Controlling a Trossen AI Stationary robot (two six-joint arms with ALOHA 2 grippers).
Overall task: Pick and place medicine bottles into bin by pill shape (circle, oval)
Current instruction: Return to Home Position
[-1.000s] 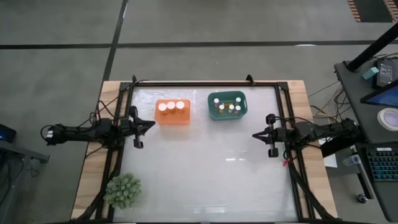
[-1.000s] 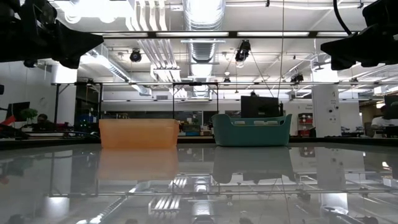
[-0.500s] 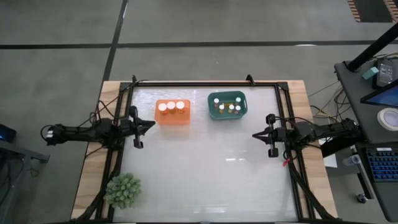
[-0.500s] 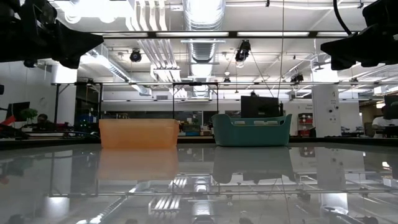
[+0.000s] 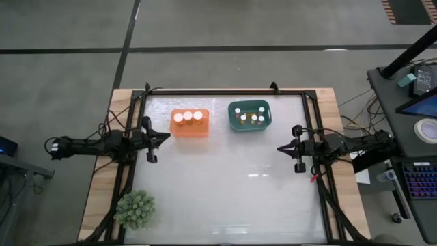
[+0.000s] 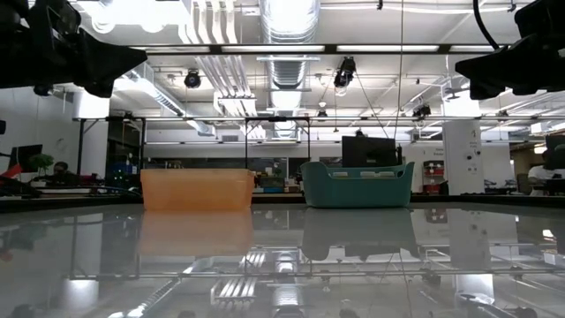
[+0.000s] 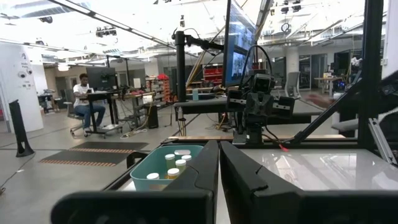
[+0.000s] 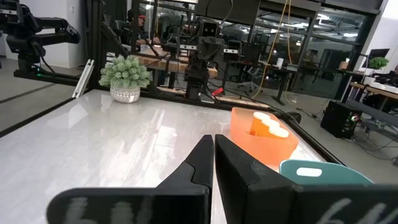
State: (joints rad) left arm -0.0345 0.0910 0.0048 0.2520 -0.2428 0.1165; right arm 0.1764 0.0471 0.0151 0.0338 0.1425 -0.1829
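Three white-capped medicine bottles [image 5: 188, 117] stand in the orange bin [image 5: 189, 131] at the table's far middle. Several more bottles [image 5: 252, 118] stand in the teal bin [image 5: 233, 120] to its right. My left gripper [image 5: 167, 137] is shut and empty above the table's left edge, fingers pointing right. My right gripper [image 5: 280, 147] is shut and empty above the right edge, fingers pointing left. Both bins show in the low view, the orange bin [image 6: 197, 189] and the teal bin [image 6: 357, 185].
A small potted plant [image 5: 134, 209] stands at the table's near left corner. A black frame [image 5: 225, 91] runs round the white tabletop. A person sits at a desk [image 7: 87, 102] in the room beyond. Free room lies across the table's middle and near side.
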